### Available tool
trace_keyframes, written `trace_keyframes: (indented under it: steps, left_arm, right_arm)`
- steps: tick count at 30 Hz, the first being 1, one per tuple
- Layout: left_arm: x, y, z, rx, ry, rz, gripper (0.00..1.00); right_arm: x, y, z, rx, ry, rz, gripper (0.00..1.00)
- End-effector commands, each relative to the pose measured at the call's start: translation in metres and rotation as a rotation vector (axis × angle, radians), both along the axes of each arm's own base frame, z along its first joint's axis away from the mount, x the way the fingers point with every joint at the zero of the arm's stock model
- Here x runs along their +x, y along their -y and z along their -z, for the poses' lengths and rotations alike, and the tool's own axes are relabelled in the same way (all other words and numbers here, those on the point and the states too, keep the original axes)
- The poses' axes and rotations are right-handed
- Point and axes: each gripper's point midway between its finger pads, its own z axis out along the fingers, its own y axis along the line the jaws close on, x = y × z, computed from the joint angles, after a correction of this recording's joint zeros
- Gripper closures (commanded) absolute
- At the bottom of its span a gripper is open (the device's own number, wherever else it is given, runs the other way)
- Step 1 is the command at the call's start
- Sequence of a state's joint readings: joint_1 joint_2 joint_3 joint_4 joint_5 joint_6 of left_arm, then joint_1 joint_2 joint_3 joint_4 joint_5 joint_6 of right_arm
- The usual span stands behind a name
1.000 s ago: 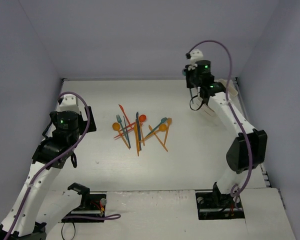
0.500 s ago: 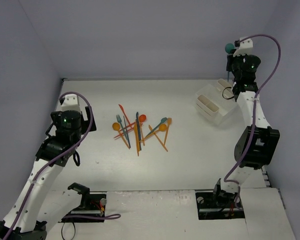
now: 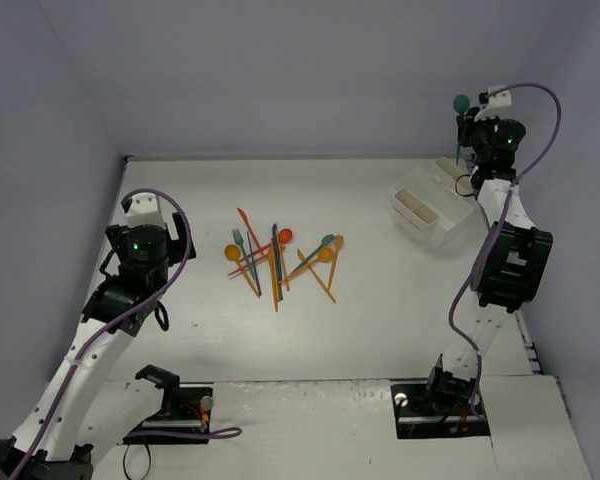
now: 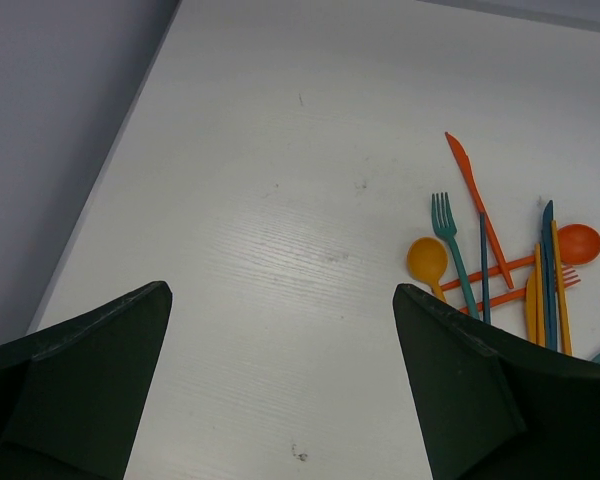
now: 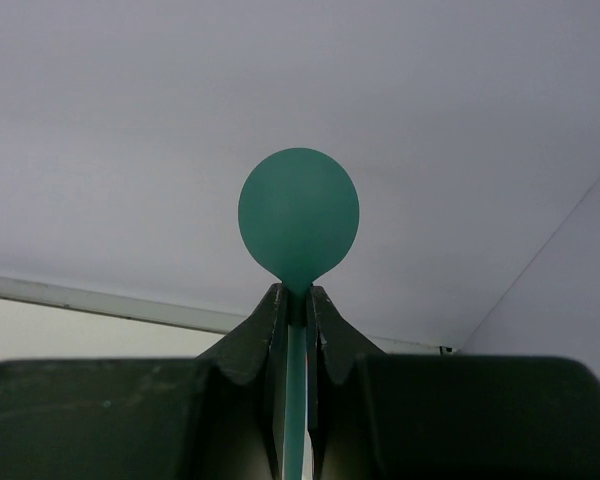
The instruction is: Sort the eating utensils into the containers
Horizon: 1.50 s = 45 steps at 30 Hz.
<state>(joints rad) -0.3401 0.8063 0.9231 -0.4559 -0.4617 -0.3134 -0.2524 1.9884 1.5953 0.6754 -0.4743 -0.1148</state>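
A pile of orange, teal and dark blue utensils (image 3: pixel 280 257) lies mid-table; it also shows at the right of the left wrist view (image 4: pixel 500 260). White translucent bins (image 3: pixel 432 212) stand at the far right. My right gripper (image 3: pixel 465 122) is raised high above the bins' far end, pointing level toward the back wall, shut on a teal spoon (image 5: pixel 299 222) whose bowl sticks out above the fingertips (image 5: pixel 278 300); the spoon also shows in the top view (image 3: pixel 461 102). My left gripper (image 4: pixel 280 300) is open and empty above bare table left of the pile; in the top view its open fingers show on both sides of the wrist (image 3: pixel 140 245).
The table (image 3: pixel 360 320) is walled by lavender panels at the back and both sides. The arm bases (image 3: pixel 170 410) sit at the near edge. The right arm's upper link (image 3: pixel 510 265) stands just right of the bins.
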Motion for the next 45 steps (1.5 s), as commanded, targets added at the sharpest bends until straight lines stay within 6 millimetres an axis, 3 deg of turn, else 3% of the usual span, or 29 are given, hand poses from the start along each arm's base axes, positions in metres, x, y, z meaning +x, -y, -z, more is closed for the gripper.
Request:
trace_keyframes:
  steps: [1, 8, 18, 31, 34, 36, 39, 41, 43, 45]
  left_arm:
    - [0.017, 0.002, -0.021, -0.017, 0.08, -0.015, 0.09]
    - [0.022, 0.009, -0.015, -0.024, 0.042, 0.006, 0.09]
    - [0.015, 0.008, -0.019, -0.029, 0.063, 0.018, 0.09]
    - [0.005, 0.01, -0.015, -0.053, 0.056, 0.041, 0.09]
    - [0.003, 0.01, -0.017, -0.057, 0.059, 0.043, 0.09]
    - [0.001, 0.009, -0.02, -0.061, 0.069, 0.042, 0.09]
    - [-0.001, 0.009, -0.024, -0.07, 0.085, 0.041, 0.09]
    - [-0.001, 0.009, -0.028, -0.077, 0.097, 0.045, 0.09]
    - [0.0, 0.011, -0.033, -0.084, 0.11, 0.051, 0.09]
    - [0.003, 0.014, -0.038, -0.092, 0.123, 0.065, 0.09]
  right_arm:
    - [0.003, -0.01, -0.057, -0.035, 0.189, -0.074, 1.0]
    - [0.01, -0.009, -0.029, -0.019, 0.163, -0.08, 0.98]
    - [0.013, -0.013, 0.007, -0.001, 0.109, -0.114, 0.96]
    - [-0.005, -0.019, 0.041, 0.019, 0.031, -0.121, 0.92]
    - [-0.01, -0.021, 0.033, 0.025, 0.038, -0.123, 0.87]
    - [-0.019, -0.024, 0.023, 0.033, 0.047, -0.123, 0.78]
    - [-0.029, -0.028, 0.01, 0.044, 0.051, -0.124, 0.71]
    - [-0.041, -0.032, -0.014, 0.042, 0.072, -0.117, 0.69]
    - [-0.049, -0.035, -0.022, 0.06, 0.052, -0.104, 0.65]
    - [-0.064, -0.041, -0.047, 0.082, 0.063, -0.089, 0.56]
